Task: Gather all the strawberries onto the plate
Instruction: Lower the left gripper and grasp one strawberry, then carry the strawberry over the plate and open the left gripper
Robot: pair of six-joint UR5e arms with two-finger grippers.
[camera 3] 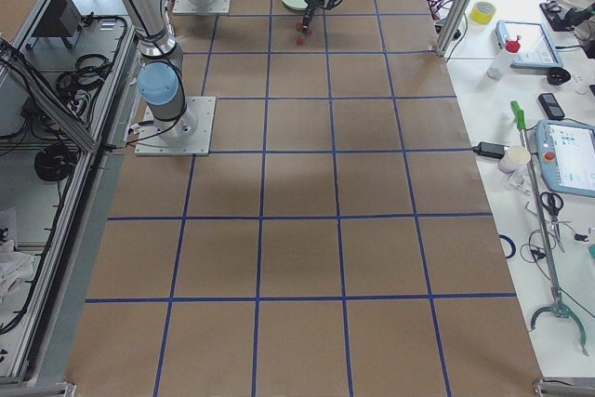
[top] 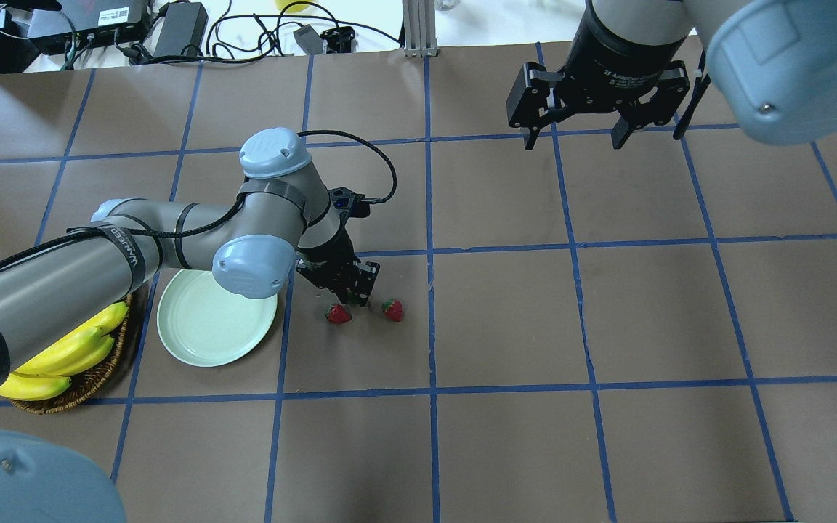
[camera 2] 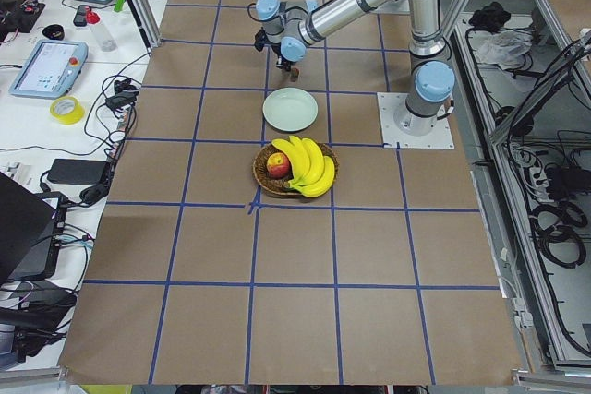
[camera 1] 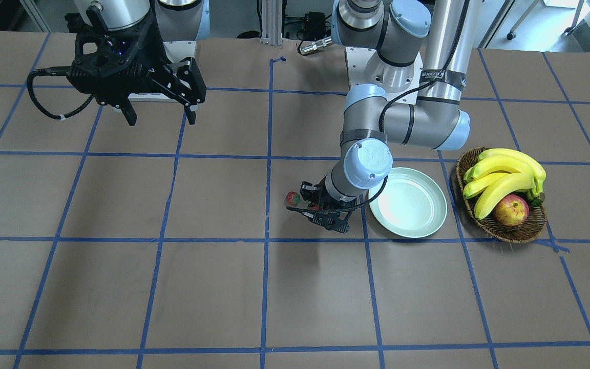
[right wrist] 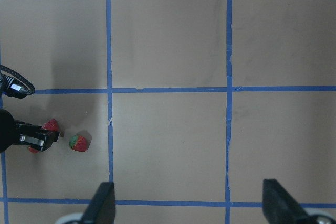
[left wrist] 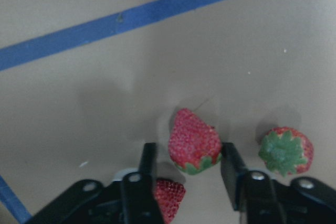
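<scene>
left gripper [left wrist: 189, 149]: jaws spread, low at the table, one finger either side of the centre strawberry [left wrist: 195, 140]. the right-side finger looks to be at the berry's edge and there's a gap on the other side, so i'd call it not yet clenched, nothing grasped.

second strawberry [left wrist: 285, 150] is just outside the right-side finger, cap facing the camera. third strawberry [left wrist: 169, 196] is half tucked under the other finger. all three are on the table [top: 506, 319], bunched together.

plate [top: 216, 327] is near the berries, one grid line over, partly under the left arm's elbow, with nothing on it. wicker basket [camera 1: 500, 233] with bananas [camera 1: 505, 177] and an apple [camera 1: 511, 210] is just past the plate.

right gripper [top: 572, 144]: jaws apart, holding nothing, high and well away from the berries.

progress, my read: 0 of 3 in the plate, first pick being lined up, three carries left.

views:
- left wrist: all three berries and the finger straddle
- overhead: only two berries clear of the gripper
- front-facing: one berry plus a red sliver at the gripper, but best look at the bare plate
- side views: too small to use
</scene>
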